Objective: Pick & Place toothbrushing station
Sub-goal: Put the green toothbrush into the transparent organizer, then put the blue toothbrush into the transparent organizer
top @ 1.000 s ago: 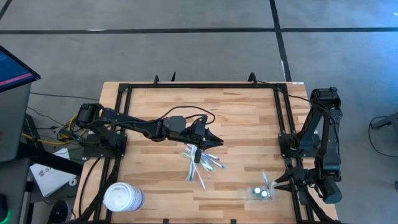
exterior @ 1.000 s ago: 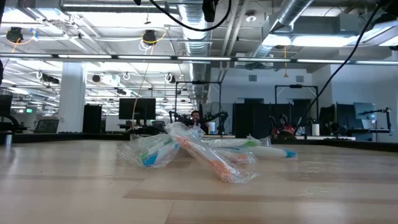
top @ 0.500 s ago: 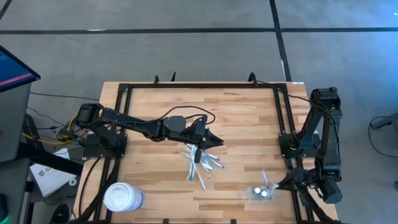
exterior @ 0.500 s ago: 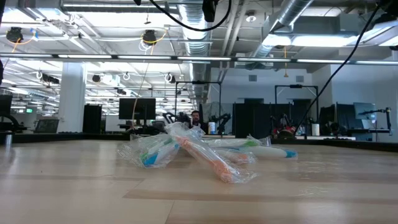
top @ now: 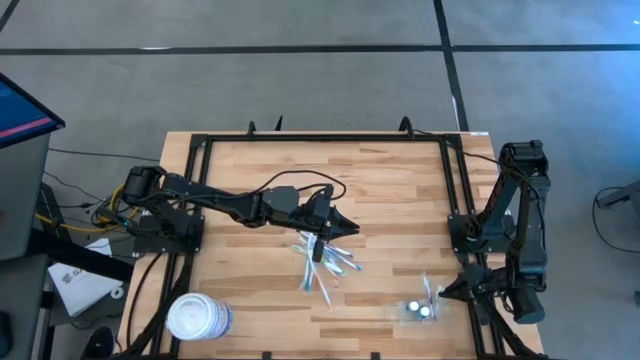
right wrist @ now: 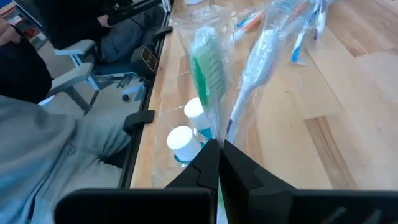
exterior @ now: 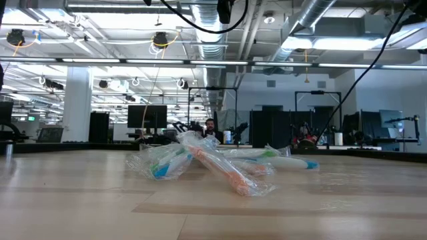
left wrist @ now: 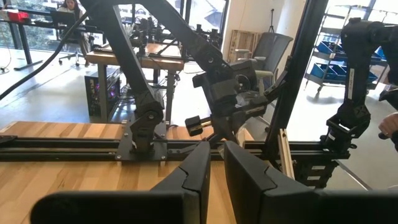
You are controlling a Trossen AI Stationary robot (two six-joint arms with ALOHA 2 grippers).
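The see-through holder (top: pixel 418 310) sits near the table's near right corner, with two white round caps in it (right wrist: pixel 180 138). Clear-wrapped toothbrushes, one green (right wrist: pixel 208 62) and one white (right wrist: pixel 261 53), stick out beside the caps. My right gripper (top: pixel 445 293) is shut on their wrap. A pile of wrapped toothbrushes (top: pixel 322 262) lies on the table's middle and also shows in the low view (exterior: pixel 207 163). My left gripper (top: pixel 338 228) hovers over the pile's far edge, its fingers close together (left wrist: pixel 216 163) and empty. My right gripper pinches the clear wrap of the toothbrushes at its near end (right wrist: pixel 219 135) between its two fingers, coming slanted downward from the table's right side. The brushes reach away from the fingers, along them. Whether the fingers also touch the holder's wall, I cannot tell.
A large white round tub (top: pixel 198 318) stands at the near left corner. A black frame (top: pixel 325 138) runs around the table's edges, with its right rail (top: pixel 455 215) close to my right arm. A person in grey (right wrist: pixel 56 143) sits beyond the near right edge.
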